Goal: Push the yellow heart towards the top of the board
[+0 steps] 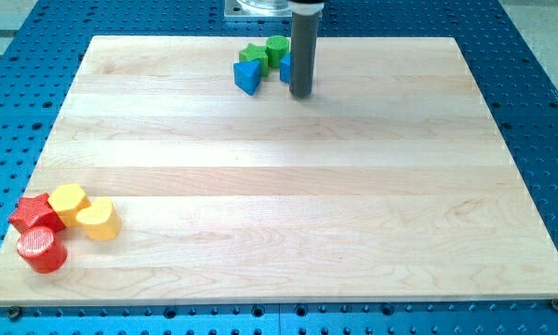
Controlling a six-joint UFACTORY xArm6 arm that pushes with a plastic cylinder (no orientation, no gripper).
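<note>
My tip (300, 94) is the bottom end of a straight dark rod. It has no jaws, so it holds nothing; it just sits on the wooden board (279, 186) near the view's top. Right beside it, on the view's left, are a blue triangle block (247, 76), a green star block (254, 54) and a green round block (277, 48). Another blue block (285, 67) peeks out from behind the rod, and I cannot tell its shape.

The yellow heart (98, 219) is far away, in the view's bottom left corner. It looks smooth and chunky. It touches a second yellow block (67, 200). Beside those are a red star block (34, 213) and a red round block (41, 248).
</note>
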